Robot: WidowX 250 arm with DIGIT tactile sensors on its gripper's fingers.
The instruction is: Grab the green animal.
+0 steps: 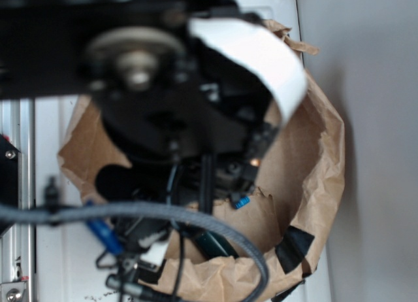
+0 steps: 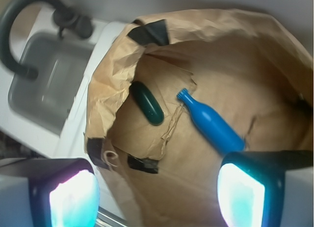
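Hovering above brown paper bag [image 2: 147,50], end effector [image 2: 157,192] spread, empty. Green animal, a dark green oblong [image 2: 146,102], and blue bottle [image 2: 212,126] inside. Task: grabbing oblong.

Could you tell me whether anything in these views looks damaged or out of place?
Yes. The paper bag is crumpled and torn inside, patched with black tape. A bottle and a dark green object lie in it. The green animal is the dark green object.
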